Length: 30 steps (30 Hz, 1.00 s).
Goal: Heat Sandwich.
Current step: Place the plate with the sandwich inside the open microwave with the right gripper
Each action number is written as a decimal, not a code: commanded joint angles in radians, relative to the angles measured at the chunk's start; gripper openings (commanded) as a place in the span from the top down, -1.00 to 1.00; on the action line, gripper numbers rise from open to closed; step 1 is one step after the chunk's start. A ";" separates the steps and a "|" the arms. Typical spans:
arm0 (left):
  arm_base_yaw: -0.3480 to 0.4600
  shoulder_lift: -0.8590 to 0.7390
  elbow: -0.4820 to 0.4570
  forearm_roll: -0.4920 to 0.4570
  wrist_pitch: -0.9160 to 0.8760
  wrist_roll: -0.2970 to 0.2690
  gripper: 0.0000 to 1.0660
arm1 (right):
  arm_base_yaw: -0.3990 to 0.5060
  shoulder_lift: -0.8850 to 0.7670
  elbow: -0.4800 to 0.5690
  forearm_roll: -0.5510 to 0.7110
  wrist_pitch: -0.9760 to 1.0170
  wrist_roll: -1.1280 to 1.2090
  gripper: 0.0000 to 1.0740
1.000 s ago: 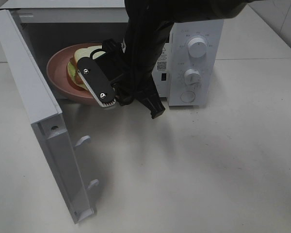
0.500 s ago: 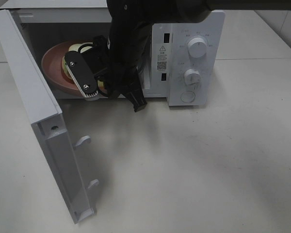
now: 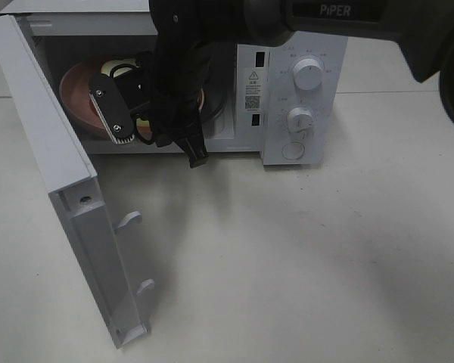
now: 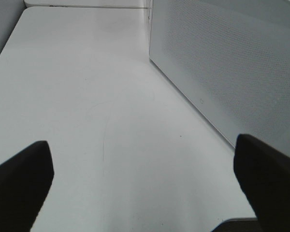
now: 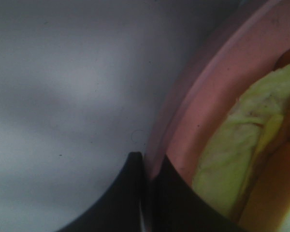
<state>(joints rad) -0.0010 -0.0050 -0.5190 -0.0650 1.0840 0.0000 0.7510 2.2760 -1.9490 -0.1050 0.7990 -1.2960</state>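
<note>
The white microwave (image 3: 299, 91) stands open, its door (image 3: 60, 181) swung out to the left. My right gripper (image 3: 115, 110) reaches across into the cavity and is shut on the rim of the round pink plate (image 3: 76, 91). The right wrist view shows the closed fingertips (image 5: 135, 169) pinching the plate rim (image 5: 208, 96). The sandwich (image 5: 241, 140) lies on the plate, with its pale yellow-green filling showing; in the high view the arm hides nearly all of it. My left gripper (image 4: 145, 183) is open and empty over the bare table beside the microwave's perforated side wall (image 4: 222, 63).
The microwave's control panel with two knobs (image 3: 309, 74) is at the right. The open door with its latch hooks (image 3: 129, 221) stands out over the table on the left. The white tabletop (image 3: 303, 257) stretches in front.
My right arm has carried the plate and sandwich leftward and deeper into the microwave cavity. The plate now sits mostly inside, behind the door edge.
</note>
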 commanded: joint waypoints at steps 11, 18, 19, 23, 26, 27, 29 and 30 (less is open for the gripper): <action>-0.001 -0.017 0.002 0.001 -0.014 0.007 -0.81 | -0.007 0.082 -0.126 -0.012 -0.010 0.055 1.00; -0.001 -0.017 0.002 0.002 -0.014 0.007 -0.81 | -0.007 0.138 -0.209 -0.036 -0.009 0.100 1.00; -0.001 -0.017 0.002 0.002 -0.014 0.007 -0.81 | -0.016 0.146 -0.215 -0.032 -0.018 0.100 1.00; -0.001 -0.017 0.002 0.005 -0.014 0.007 -0.81 | -0.023 0.155 -0.225 -0.026 -0.026 0.108 1.00; -0.001 -0.017 0.002 0.005 -0.014 0.007 -0.81 | -0.036 0.158 -0.226 -0.031 -0.034 0.112 1.00; -0.001 -0.017 0.002 0.005 -0.014 0.007 -0.81 | -0.045 0.158 -0.226 -0.031 -0.037 0.113 1.00; -0.001 -0.017 0.002 0.005 -0.014 0.007 -0.81 | -0.054 0.158 -0.226 -0.031 -0.045 0.123 1.00; -0.001 -0.017 0.002 0.005 -0.014 0.007 -0.81 | -0.054 0.158 -0.226 -0.031 -0.045 0.123 1.00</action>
<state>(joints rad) -0.0010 -0.0050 -0.5190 -0.0630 1.0840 0.0000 0.7060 2.4420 -2.1600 -0.1280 0.7910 -1.1870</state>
